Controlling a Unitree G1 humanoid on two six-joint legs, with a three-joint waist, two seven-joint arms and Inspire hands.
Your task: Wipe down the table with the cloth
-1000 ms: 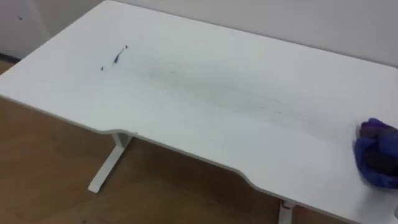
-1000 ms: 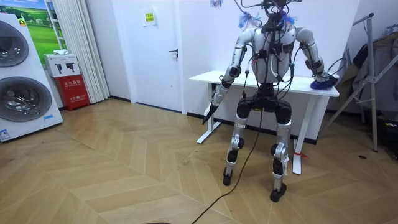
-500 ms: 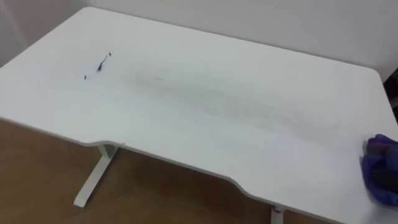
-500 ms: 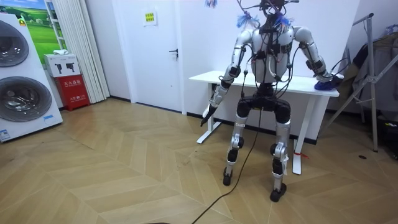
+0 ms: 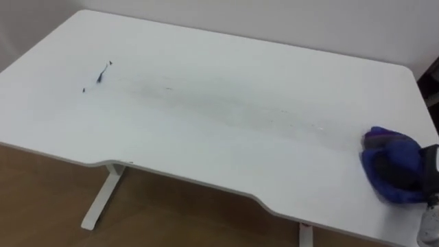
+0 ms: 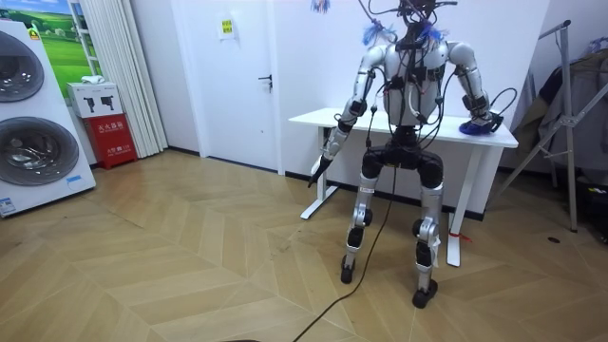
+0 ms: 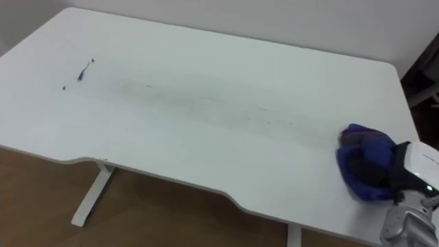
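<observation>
The white table [image 5: 206, 144] carries small dark marks [image 5: 101, 71] near its far left and faint grey smears [image 5: 226, 104] across the middle. A bunched blue cloth [image 7: 363, 168] lies on the right end of the top. My right hand [image 7: 403, 180] is on it from the right and partly buried in the folds, so its grip is hidden. In the room view I stand at the table's front edge, right arm reaching to the cloth [image 6: 470, 126]. My left hand [image 6: 317, 173] hangs open beside the table's left end, holding nothing.
A white wall runs just behind the table. The table's leg [image 5: 103, 199] stands on wooden floor below the front edge. A metal stand [image 6: 570, 123] is at the room view's right, and washing machines [image 6: 33, 114] are at its left.
My right hand has slid the blue cloth leftward, further in from the table's right end. The eye view has also shifted slightly.
</observation>
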